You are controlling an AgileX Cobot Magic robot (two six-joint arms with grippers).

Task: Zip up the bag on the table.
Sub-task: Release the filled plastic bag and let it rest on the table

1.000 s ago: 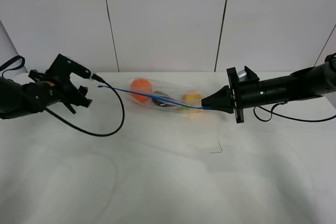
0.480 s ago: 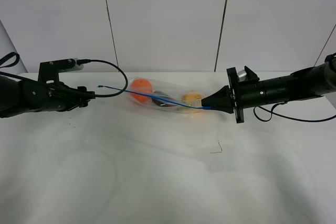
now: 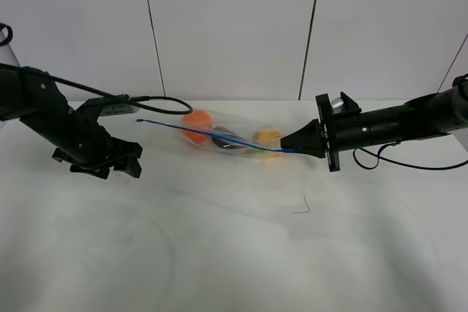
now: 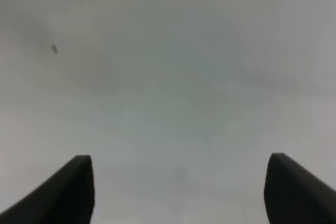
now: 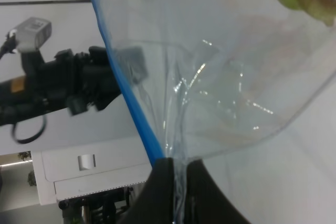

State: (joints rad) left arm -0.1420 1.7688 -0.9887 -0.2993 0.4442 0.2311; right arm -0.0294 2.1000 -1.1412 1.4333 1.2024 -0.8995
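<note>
The bag (image 3: pixel 227 137) lies on the white surface (image 3: pixel 234 253), its blue zip strip (image 3: pixel 208 135) held taut because the right claw (image 3: pixel 290 148) pinches one end; the left claw (image 3: pixel 117 167) hangs spread wide and empty near the other end.

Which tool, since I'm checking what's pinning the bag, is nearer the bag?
Right. The right tool is shut on one end of the bag; the left tool hangs open over the table, apart from the bag's other end.
</note>
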